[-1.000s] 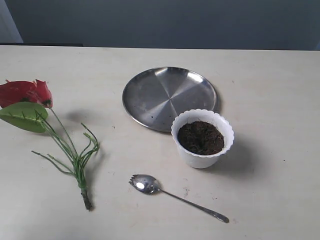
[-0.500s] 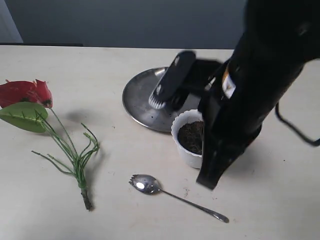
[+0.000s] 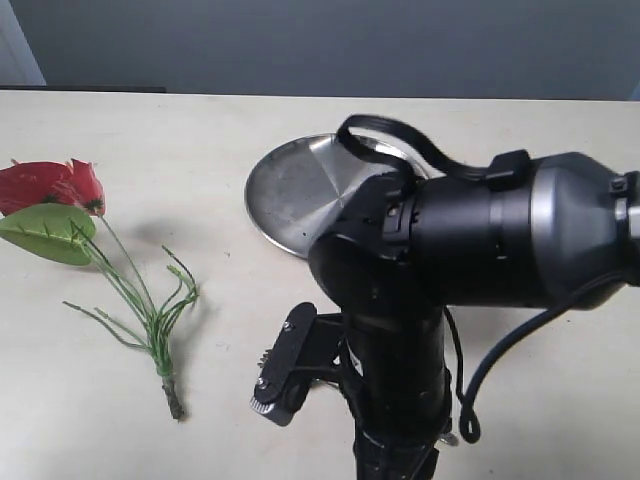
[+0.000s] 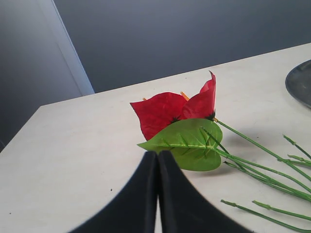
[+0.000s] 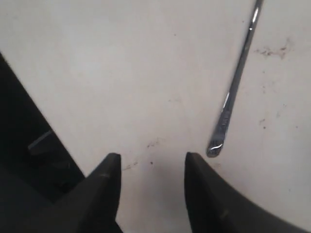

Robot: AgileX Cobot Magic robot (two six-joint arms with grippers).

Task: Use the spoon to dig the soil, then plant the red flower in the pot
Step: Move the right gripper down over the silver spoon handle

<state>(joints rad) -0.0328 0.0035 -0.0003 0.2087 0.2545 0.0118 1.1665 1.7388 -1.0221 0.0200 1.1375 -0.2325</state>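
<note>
Right gripper [image 5: 152, 158] is low over the table [image 5: 121, 73], jaws partway apart, nothing in them. The spoon [image 5: 235, 82] has its handle tip just beside one finger, outside the gap, long axis running away from the jaws, so probably a sideways shift first. Left gripper [image 4: 157, 154] sits closed and empty by the red flower [image 4: 180, 109].

Right arm [image 3: 470, 260]: bulky matte-black cylindrical housing with a silver-grey band [image 3: 565, 235] toward the right edge. Black cable [image 3: 395, 132] arcs over its far side; second black cable [image 3: 487, 362] hangs on its near right. Right end effector [image 5: 151, 158]: two black tapered fingers [image 5: 104, 184]. Left end effector [image 4: 156, 154]: smooth black tapered fingers too.
</note>
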